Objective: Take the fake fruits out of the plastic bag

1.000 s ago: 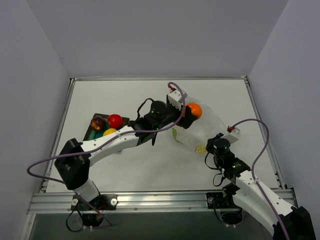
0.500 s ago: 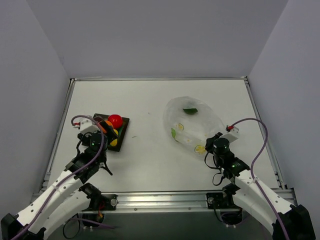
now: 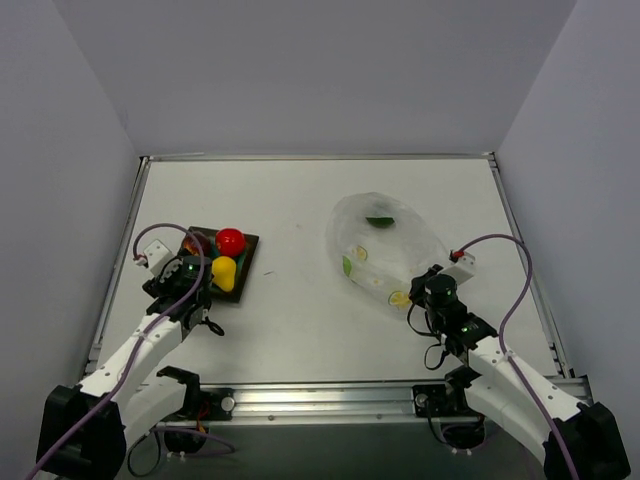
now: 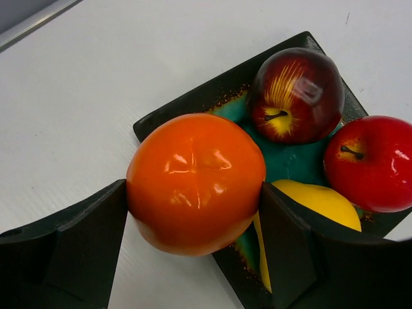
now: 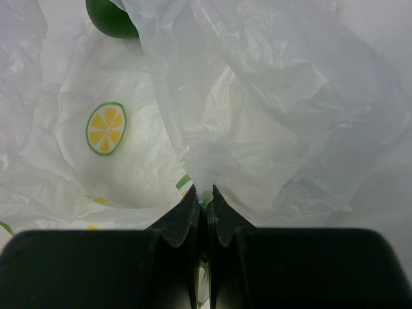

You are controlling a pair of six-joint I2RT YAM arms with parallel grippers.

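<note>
The dark tray [image 3: 251,262] sits close to the bench's [image 3: 300,200] left edge, with wide bare surface between it and the plastic bag [image 3: 400,255] on the right half. The left arm is folded along the left side. Its left end effector [image 4: 193,219] grips an orange fruit [image 4: 196,180] at the tray's corner, beside a dark red apple [image 4: 296,96], red apple [image 4: 370,161] and yellow fruit [image 4: 315,203]. The right arm reaches diagonally from the near right corner, and the right end effector [image 5: 206,206] is pinched narrow on the film. A green fruit [image 5: 112,16] lies inside the bag.
</note>
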